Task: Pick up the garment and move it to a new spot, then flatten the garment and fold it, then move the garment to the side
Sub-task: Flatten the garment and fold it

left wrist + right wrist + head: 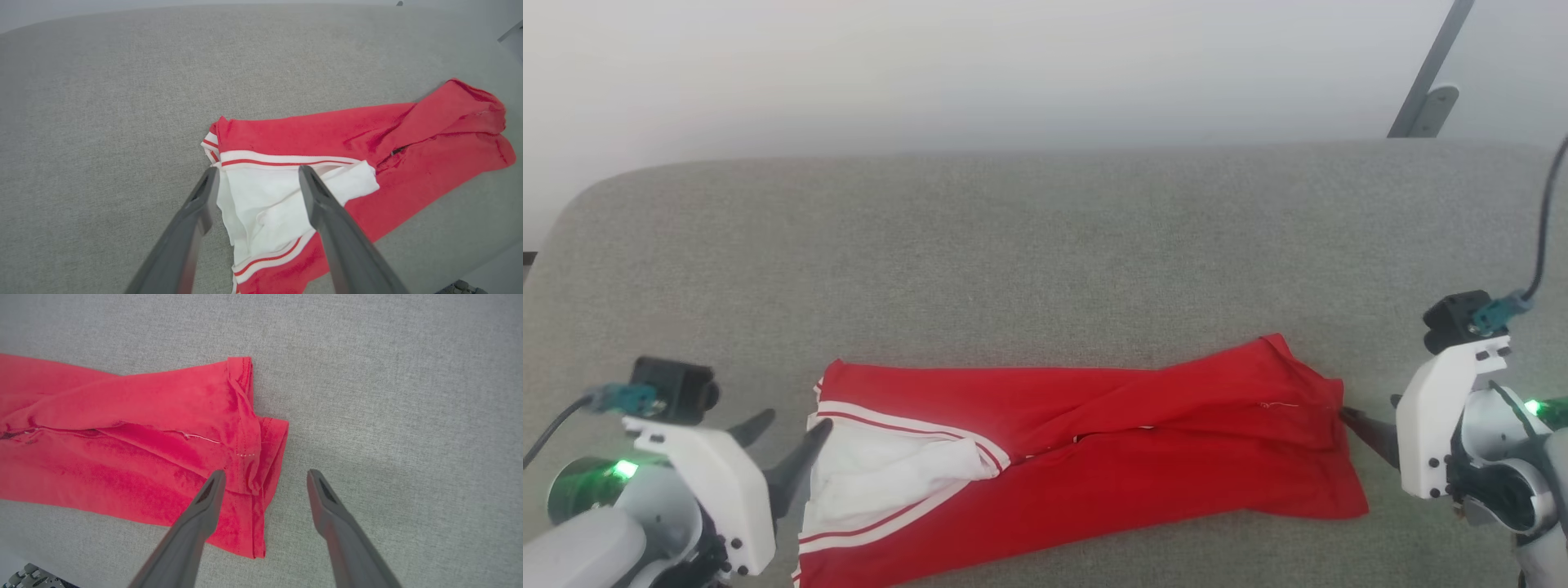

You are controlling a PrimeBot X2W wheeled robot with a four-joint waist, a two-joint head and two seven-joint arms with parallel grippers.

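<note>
A grey fabric-covered tabletop (1045, 245) carries the red T-shirt (1094, 441), which lies near the front edge as a long, loosely folded band running left to right, with its white sleeve and striped trim at the left end and its hem at the right. The left gripper (258, 168) sits at the sleeve end with its jaws spread wide and holding nothing, one finger over the white sleeve and the other at the shirt's edge. The right gripper (266, 472) is at the hem end, jaws equally wide and empty, one finger over the red hem and the other over bare fabric.
</note>
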